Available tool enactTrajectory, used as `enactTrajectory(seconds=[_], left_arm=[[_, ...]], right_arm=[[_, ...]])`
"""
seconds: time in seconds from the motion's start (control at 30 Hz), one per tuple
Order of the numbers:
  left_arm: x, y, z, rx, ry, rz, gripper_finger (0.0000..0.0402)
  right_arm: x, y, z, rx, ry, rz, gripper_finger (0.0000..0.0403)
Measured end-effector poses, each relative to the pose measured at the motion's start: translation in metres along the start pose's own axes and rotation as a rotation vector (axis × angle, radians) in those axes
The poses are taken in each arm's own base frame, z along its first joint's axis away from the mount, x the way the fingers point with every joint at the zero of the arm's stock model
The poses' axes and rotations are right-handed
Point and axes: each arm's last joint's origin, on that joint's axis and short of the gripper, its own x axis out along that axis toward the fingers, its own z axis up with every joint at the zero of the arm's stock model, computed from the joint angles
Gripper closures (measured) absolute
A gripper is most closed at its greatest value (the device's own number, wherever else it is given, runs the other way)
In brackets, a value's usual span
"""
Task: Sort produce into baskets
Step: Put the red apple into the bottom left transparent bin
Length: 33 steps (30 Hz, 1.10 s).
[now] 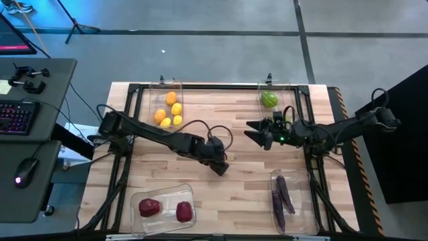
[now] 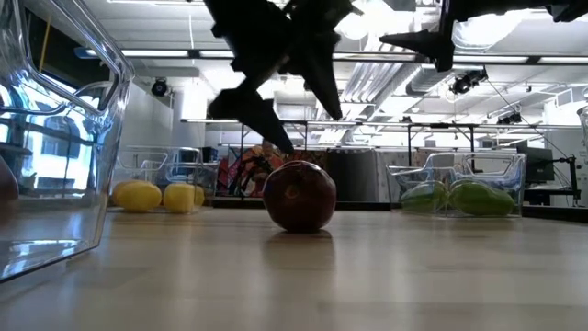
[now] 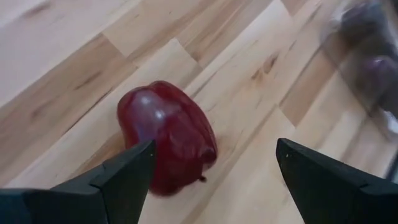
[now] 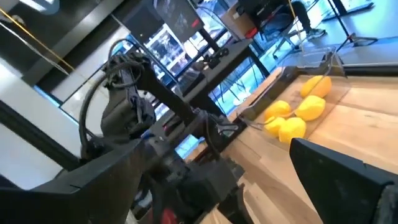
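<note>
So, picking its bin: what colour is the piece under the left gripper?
Dark red, clearest in the left wrist view.

A robotics lab or test workshop, not a home. The wooden table (image 1: 221,194) carries a black metal frame (image 1: 221,87) and stands on a bare grey floor (image 1: 200,40) beside a desk with a backlit keyboard (image 1: 17,117) and mouse (image 1: 25,169). Beyond it are exposed ceiling ducts (image 2: 404,69), strip lights and more benches with screens (image 4: 158,43).
</note>
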Motion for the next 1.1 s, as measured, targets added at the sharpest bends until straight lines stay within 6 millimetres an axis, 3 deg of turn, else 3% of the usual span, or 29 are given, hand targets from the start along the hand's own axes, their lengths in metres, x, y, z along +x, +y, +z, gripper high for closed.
enactTrajectory(seconds=[0.13, 0.53, 0.8, 1.1], left_arm=[[0.008, -0.002, 0.008, 0.007, -0.010, 0.009, 0.0080], [0.005, 0.011, 0.032, 0.019, 0.000, -0.030, 0.0080], [0.006, 0.022, 0.044, 0.051, 0.017, -0.030, 0.0070], [0.006, 0.023, 0.037, 0.063, 0.050, 0.005, 0.0035]], right_arm=[[-0.010, 0.001, 0.007, -0.025, 0.012, 0.009, 0.0013], [-0.047, -0.002, 0.031, -0.070, -0.057, -0.039, 0.0013], [-0.048, -0.004, 0.030, -0.087, -0.038, -0.067, 0.0013], [-0.048, -0.007, 0.029, -0.095, -0.052, -0.116, 0.0013]])
